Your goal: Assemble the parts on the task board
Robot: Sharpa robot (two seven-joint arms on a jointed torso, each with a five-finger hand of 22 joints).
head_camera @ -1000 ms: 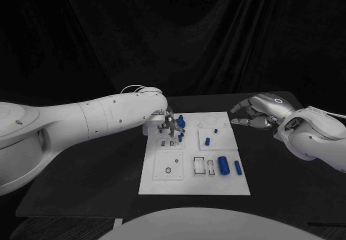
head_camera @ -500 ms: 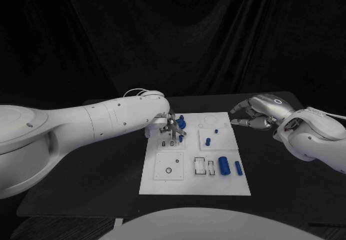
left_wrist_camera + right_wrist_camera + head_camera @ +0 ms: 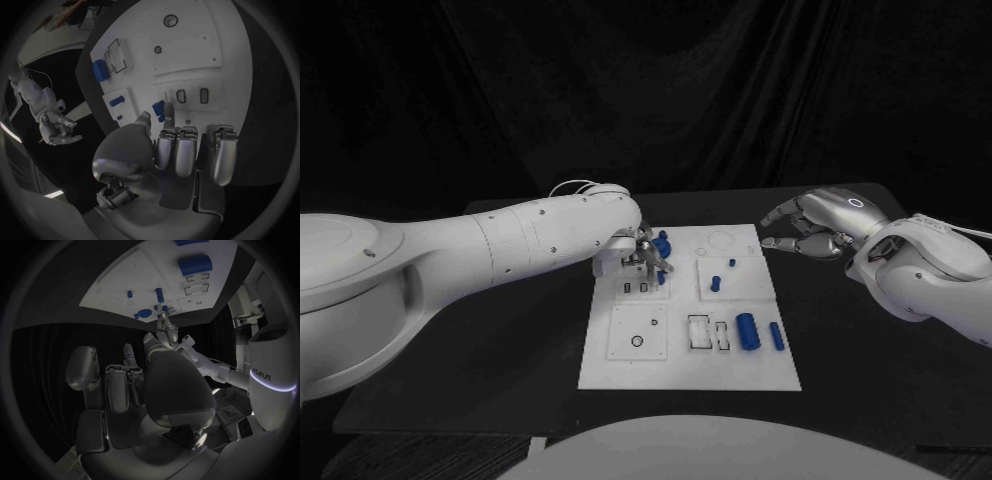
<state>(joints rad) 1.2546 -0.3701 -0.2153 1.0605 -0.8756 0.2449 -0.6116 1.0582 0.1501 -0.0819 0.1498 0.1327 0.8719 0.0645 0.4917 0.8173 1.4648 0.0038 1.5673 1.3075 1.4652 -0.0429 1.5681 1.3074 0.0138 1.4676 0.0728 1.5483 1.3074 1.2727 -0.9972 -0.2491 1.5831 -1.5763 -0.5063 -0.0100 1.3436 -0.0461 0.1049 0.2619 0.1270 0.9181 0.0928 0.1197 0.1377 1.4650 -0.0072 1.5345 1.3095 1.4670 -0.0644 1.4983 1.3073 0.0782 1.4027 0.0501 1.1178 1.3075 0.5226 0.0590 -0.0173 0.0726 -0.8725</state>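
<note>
Left hand (image 3: 640,256) is hovering over the far-left part of the task board (image 3: 689,370), fingers pointing down at a small blue part (image 3: 661,274) near the two small rectangular slots (image 3: 638,288). In the left wrist view the thumb and a finger (image 3: 165,145) are reaching to that blue part (image 3: 159,108); can't tell whether they're actually pinching it or just touching.

Right hand (image 3: 816,228) is hanging off the board's far-right corner, above the black worktop (image 3: 473,340), fingers loosely curled and apart, holding nothing. Right wrist view is confirming that: fingers (image 3: 84,371) separated, empty.

Board is sitting mid-worktop. On it:
- blue upright part (image 3: 662,240) at the far edge, just beside the left hand
- two small blue parts (image 3: 715,283) in the right-middle panel
- large blue cylinder (image 3: 747,331) and a slimmer blue piece (image 3: 776,336) lying side by side at the near right
- rectangular cut-outs (image 3: 708,332) just beside the cylinder
- panel with a round hole (image 3: 638,340) at the near left
</note>
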